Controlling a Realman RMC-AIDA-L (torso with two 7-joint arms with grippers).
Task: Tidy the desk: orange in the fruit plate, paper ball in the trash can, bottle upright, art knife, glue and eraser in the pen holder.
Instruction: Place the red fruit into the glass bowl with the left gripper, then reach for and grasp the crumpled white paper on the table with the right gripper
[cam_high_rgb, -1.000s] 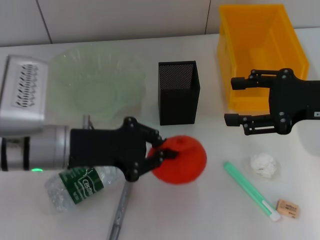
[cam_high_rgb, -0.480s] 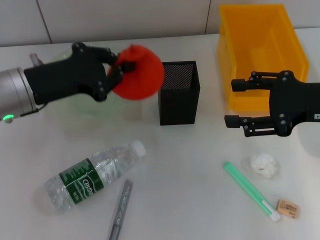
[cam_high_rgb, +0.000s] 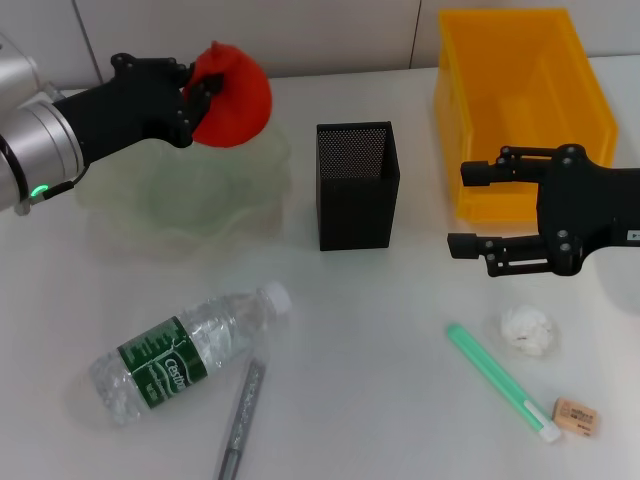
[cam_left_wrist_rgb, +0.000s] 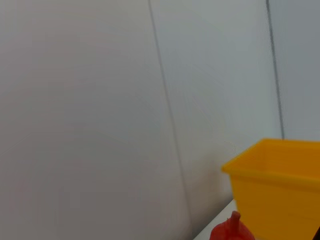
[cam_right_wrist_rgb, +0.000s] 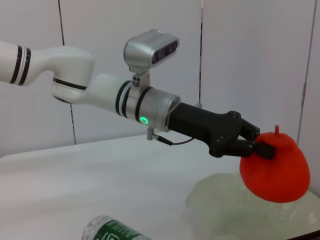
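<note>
Left gripper jaws clamp the orange directly above the fruit plate's far rim; right gripper open, empty.

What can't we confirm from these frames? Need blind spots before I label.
- Left hand: not visible in the left wrist view; only the top of the orange shows, cut off by the frame edge.
- Pen holder: contents hidden by its dark mesh walls in the head view.
- Eraser: print too small to read, head view.
- Right hand: absent from its own wrist view.
</note>
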